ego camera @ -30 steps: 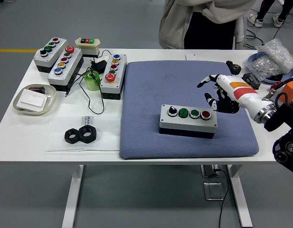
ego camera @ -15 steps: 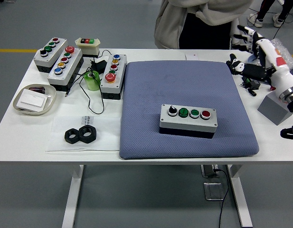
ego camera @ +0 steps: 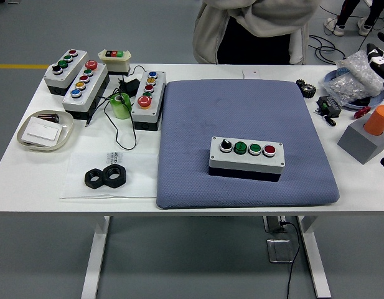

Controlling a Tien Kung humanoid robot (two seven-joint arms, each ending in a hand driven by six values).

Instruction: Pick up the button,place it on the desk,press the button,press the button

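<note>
Right hand (ego camera: 383, 51): only a sliver shows at the far right edge, near the top; cannot tell whether it is open or closed. It touches nothing on the surface.
Left hand: out of view.
Nearby clutter: clear bag of small parts (ego camera: 360, 76) on a blue plate, an orange cylinder (ego camera: 377, 118) on a grey block (ego camera: 361, 142), all at the right end of the surface.
Button box (ego camera: 247, 157): grey, four controls on top (black knob, two green, one red); sits flat on the blue mat (ego camera: 241, 112), just to the near side of mat centre, well apart from the hand.
Other boxes: three more button boxes (ego camera: 76, 78) stand at the left end, by a green tape roll (ego camera: 121, 106) and two black nuts (ego camera: 107, 177).
Person (ego camera: 254, 28): stands at the far side, hands not over the surface.
Progress, as judged: box is already placed; whether either press is done cannot be read from the box itself.
Change: one second ago the right hand hovered spread just right of the box; since then it has pulled away up and right, almost out of frame. Box unmoved.
</note>
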